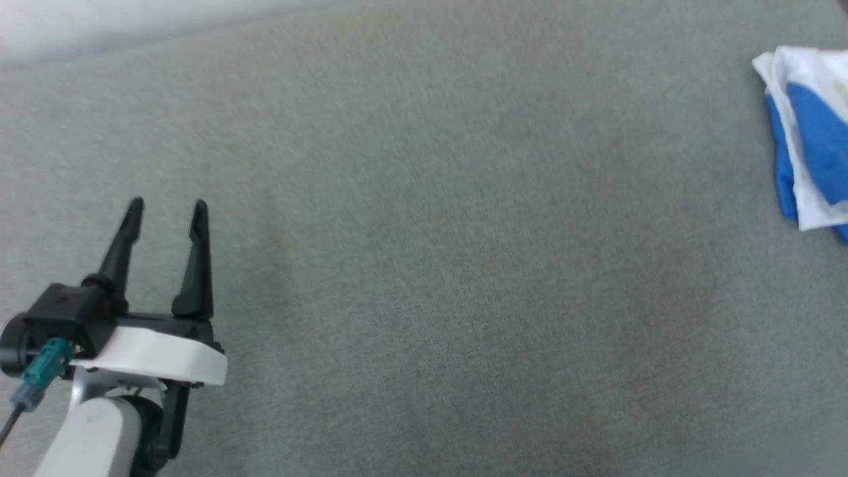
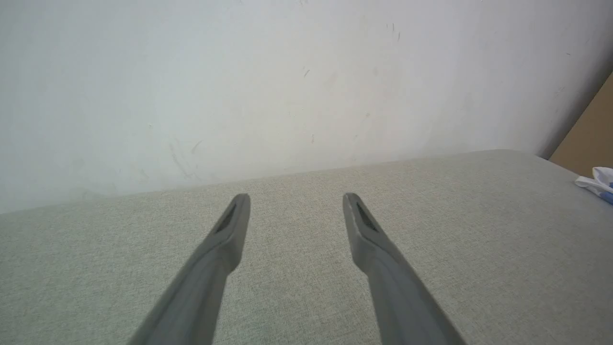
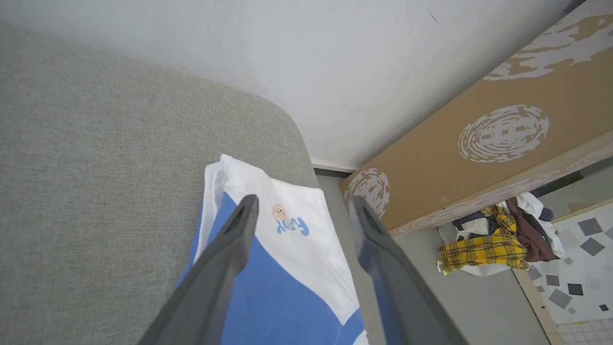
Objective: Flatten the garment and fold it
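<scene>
The garment (image 1: pixel 811 136) lies folded at the right edge of the grey surface, white body with blue sleeves showing. The right wrist view looks down on the garment (image 3: pixel 297 258), a small print on its white front, near the surface's rounded corner. My right gripper (image 3: pixel 302 206) hangs above it, open, with nothing between the fingers. My left gripper (image 1: pixel 167 207) stands open at the lower left, far from the garment, over bare fabric. In the left wrist view my left gripper (image 2: pixel 296 199) points at the wall, and a scrap of the garment (image 2: pixel 598 184) shows at the right edge.
The grey fabric surface (image 1: pixel 430 265) meets a pale wall (image 2: pixel 287 72) at the back. Beyond its right corner stand a brown patterned board (image 3: pixel 479 158) and a heap of clothes (image 3: pixel 498 237) on the floor.
</scene>
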Available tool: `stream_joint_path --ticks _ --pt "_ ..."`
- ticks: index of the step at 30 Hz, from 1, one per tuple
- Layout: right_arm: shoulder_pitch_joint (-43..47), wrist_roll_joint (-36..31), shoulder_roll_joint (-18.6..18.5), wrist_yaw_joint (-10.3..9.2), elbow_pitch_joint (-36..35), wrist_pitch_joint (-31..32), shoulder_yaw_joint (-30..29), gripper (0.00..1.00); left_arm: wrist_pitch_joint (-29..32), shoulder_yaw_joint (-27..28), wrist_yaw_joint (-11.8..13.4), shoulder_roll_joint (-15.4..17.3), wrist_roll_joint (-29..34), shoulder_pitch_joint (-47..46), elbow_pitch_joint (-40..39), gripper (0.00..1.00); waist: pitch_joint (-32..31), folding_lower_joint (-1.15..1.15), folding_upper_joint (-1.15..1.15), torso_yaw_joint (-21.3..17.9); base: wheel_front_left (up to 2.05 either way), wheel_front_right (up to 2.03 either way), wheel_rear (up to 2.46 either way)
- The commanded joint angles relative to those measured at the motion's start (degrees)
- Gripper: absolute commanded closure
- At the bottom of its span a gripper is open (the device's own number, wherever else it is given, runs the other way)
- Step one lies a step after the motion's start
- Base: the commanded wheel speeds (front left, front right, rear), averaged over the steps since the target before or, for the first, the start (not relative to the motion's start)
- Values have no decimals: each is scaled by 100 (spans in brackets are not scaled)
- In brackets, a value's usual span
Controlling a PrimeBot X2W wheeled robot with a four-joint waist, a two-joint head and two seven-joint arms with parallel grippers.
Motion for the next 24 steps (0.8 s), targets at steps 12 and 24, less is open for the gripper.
stream_joint_path --ticks 12,24 --pt "1695 2096 456 -12 -1812 -559 679 0 -220 -144 -101 -268 -265 352 610 0 -1578 1 0 843 0 0 0" --pt "3974 2261 1391 -12 -4221 -75 149 0 -402 -230 -100 -437 -328 696 1238 0 -2319 1 0 1375 0 0 0"
